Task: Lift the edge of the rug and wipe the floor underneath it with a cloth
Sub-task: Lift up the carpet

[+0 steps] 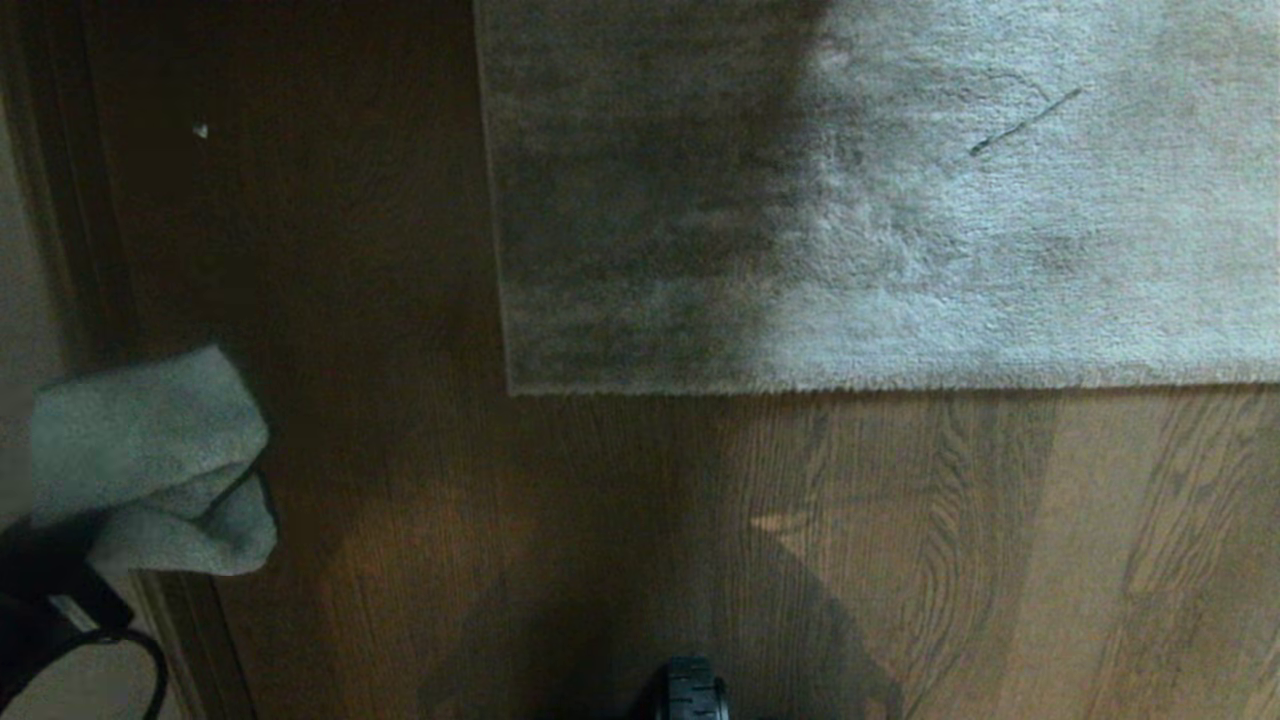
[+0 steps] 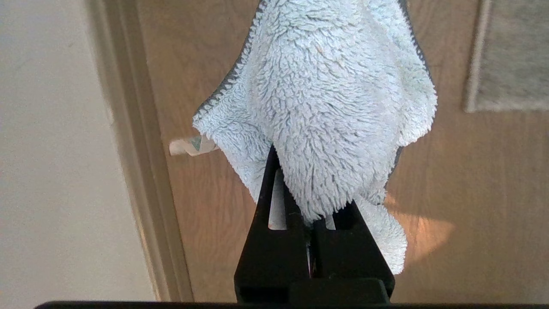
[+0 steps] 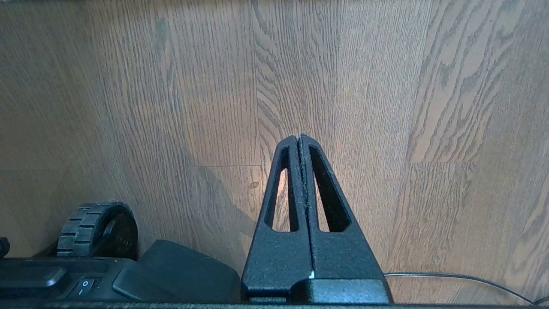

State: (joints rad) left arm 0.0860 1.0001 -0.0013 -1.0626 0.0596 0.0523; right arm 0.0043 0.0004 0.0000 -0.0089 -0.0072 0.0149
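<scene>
Left, the left gripper (image 2: 309, 193) clamps the cloth (image 2: 330, 107) above the floor (image 1: 600, 520). Right gripper (image 3: 299, 139): pressed together, empty. Rug edge (image 1: 850, 385) lies flat.

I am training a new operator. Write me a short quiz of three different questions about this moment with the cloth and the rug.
1. True or false: the rug edge is lifted off the floor.
2. Which gripper holds the cloth? A) left gripper B) right gripper C) neither
3. Fill in: the right gripper is shut on ____.

Key:
1. False. The rug edge lies flat on the floor.
2. A. The left gripper is shut on the cloth, which hangs near the wall, apart from the rug.
3. Nothing. Its fingers meet, empty, above bare floor beside the robot's wheel.
</scene>
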